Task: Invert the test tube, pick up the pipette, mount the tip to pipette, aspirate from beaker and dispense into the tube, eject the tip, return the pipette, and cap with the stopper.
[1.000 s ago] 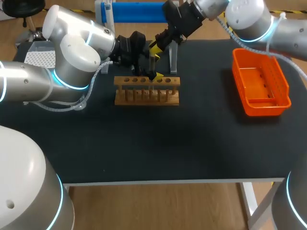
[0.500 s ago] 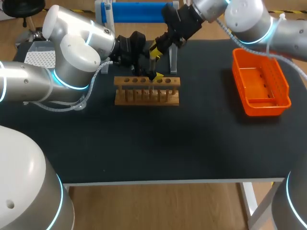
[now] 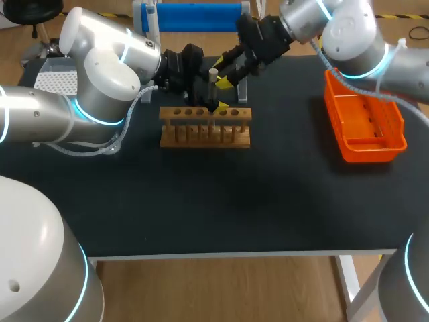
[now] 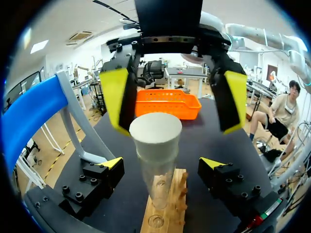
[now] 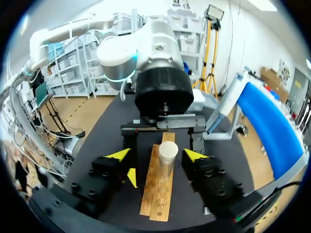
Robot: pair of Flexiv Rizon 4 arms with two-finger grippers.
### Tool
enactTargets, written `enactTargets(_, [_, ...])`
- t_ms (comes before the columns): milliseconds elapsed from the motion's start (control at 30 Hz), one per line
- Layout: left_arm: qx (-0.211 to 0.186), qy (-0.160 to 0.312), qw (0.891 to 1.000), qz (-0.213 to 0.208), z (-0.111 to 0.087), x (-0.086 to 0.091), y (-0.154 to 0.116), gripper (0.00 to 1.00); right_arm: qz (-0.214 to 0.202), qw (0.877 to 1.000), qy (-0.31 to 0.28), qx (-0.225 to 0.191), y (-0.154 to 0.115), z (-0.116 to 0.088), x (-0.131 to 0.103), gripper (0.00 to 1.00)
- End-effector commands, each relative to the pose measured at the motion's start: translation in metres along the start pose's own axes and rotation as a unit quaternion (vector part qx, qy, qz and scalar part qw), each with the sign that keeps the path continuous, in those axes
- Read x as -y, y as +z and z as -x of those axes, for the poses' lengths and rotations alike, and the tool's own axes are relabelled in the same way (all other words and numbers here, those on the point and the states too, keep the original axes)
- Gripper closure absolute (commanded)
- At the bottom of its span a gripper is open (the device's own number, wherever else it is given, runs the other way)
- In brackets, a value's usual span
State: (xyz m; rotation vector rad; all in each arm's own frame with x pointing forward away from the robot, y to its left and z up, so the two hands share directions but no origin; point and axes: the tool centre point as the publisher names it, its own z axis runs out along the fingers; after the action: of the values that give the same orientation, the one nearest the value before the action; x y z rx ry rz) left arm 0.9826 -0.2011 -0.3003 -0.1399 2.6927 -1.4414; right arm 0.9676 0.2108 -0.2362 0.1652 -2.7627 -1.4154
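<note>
Left gripper (image 4: 161, 163) and right gripper (image 5: 156, 155) are both hanging spread, straddling the clear glass test tube (image 4: 158, 179) without touching. It is standing in the wooden rack (image 3: 205, 134), wearing a pale round stopper (image 4: 155, 131). Orange plastic basket (image 3: 373, 153) is sitting well apart from rack.

**Two Grippers Posed Face to Face, Fingers Spread**

The left arm (image 3: 100, 80) is seen extended from the left side, the right arm (image 3: 348, 30) from the far right corner. The left gripper (image 4: 160, 164) is set low, with the right gripper (image 5: 156, 154) just above, facing it. Both pairs of fingers are parted.
</note>
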Motion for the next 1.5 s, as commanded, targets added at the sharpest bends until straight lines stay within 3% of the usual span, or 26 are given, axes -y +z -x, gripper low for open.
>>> enactTargets(33, [-0.003,0.000,1.000,0.002,0.001,0.001,0.000,0.00,0.061,0.998,-0.017,0.023,-0.012,-0.015,0.006,0.00])
enactTargets(267, [-0.003,0.000,1.000,0.002,0.001,0.001,0.000,0.00,0.130,0.990,-0.057,0.029,-0.020,-0.018,-0.001,0.00])
enactTargets(300, [-0.003,0.000,1.000,0.002,0.001,0.001,0.000,0.00,0.140,0.988,-0.060,0.027,-0.020,-0.018,-0.002,0.09])
enactTargets(333, [-0.003,0.000,1.000,0.002,0.001,0.001,0.000,0.00,0.150,0.987,-0.058,0.024,-0.021,-0.018,-0.003,0.37])
enactTargets(367, [-0.003,0.000,1.000,0.002,0.001,0.001,0.000,0.00,0.156,0.986,-0.054,0.020,-0.021,-0.017,-0.004,0.57])
enactTargets(400, [-0.003,0.000,1.000,0.002,0.001,0.001,0.000,0.00,0.164,0.985,-0.050,0.017,-0.020,-0.016,-0.005,1.00])
enactTargets(1033, [-0.003,0.000,1.000,0.002,0.001,0.001,0.000,0.00,0.301,0.953,0.028,-0.033,-0.010,-0.003,-0.019,1.00])
enactTargets(1300, [-0.003,0.000,1.000,0.002,0.001,0.001,0.000,0.00,0.309,0.950,0.031,-0.034,-0.006,0.002,-0.027,1.00])
enactTargets(1500, [-0.003,0.000,1.000,0.002,0.001,0.001,0.000,0.00,0.295,0.955,0.013,-0.022,-0.003,0.003,-0.030,1.00])
